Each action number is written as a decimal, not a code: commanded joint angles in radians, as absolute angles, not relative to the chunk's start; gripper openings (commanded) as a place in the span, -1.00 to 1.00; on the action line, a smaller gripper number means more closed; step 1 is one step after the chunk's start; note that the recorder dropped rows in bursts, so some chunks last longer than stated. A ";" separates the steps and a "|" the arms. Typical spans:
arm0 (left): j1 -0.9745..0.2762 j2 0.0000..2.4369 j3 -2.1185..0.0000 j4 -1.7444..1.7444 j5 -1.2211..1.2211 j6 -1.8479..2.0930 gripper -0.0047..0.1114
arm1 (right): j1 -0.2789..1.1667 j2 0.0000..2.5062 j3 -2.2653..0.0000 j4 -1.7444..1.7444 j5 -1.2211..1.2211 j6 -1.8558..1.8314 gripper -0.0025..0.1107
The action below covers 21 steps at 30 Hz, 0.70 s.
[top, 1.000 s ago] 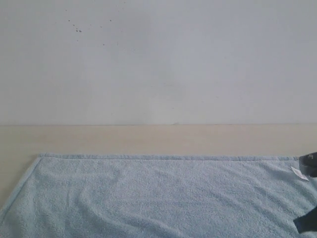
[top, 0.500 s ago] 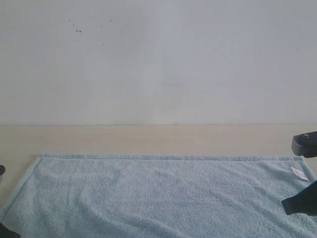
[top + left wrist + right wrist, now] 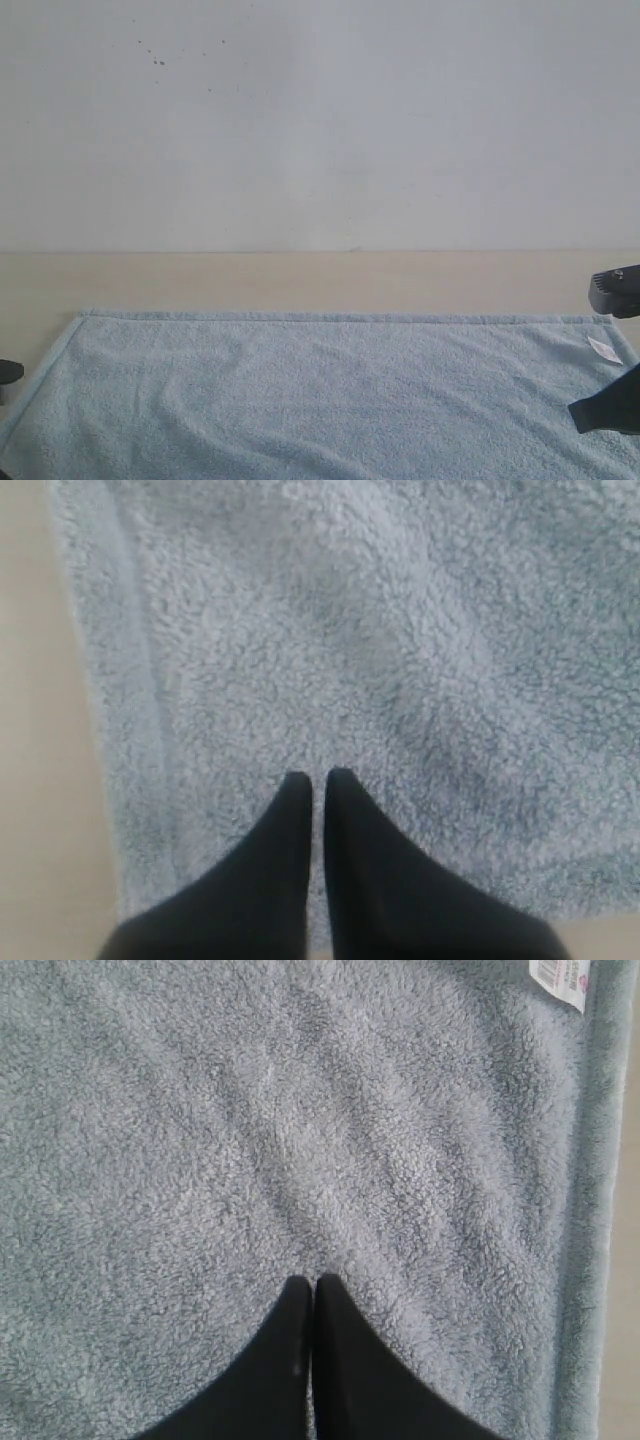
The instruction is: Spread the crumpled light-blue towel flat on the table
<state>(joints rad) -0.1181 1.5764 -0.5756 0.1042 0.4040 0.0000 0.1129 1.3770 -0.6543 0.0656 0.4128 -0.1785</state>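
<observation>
The light-blue towel (image 3: 320,395) lies spread over the beige table (image 3: 300,280), with shallow wrinkles and its hemmed far edge straight. Its white tag (image 3: 603,349) sits by the far right corner. My right gripper (image 3: 590,410) hangs at the right edge of the exterior view, over the towel's right end. In the right wrist view it (image 3: 314,1282) is shut and empty above the terry, near the tag (image 3: 560,975). My left gripper (image 3: 318,776) is shut with only a hairline gap and holds a bit of the towel (image 3: 400,660) close to its hemmed side. Only a dark bit of the left arm (image 3: 8,372) shows.
A white speckled wall (image 3: 320,120) rises behind the table. A strip of bare table runs between wall and towel. Bare table (image 3: 40,780) also shows beside the towel's left hem, and a sliver (image 3: 628,1260) beyond its right hem.
My right gripper has risen and come further into the exterior view. A bit of the left arm appeared at the left edge, then dropped slightly. The towel has stayed still.
</observation>
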 commanded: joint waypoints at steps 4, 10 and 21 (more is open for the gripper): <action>-0.126 1.646 -0.572 0.098 0.394 0.000 -0.85 | 0.111 1.368 -0.660 0.069 0.409 -0.186 -0.96; -0.126 1.653 -0.572 0.162 0.452 -0.044 -0.85 | 0.111 1.368 -0.660 0.069 0.411 -0.186 -0.96; -0.124 1.653 -0.539 0.392 0.547 -0.350 -0.85 | 0.111 1.368 -0.660 0.069 0.413 -0.184 -0.96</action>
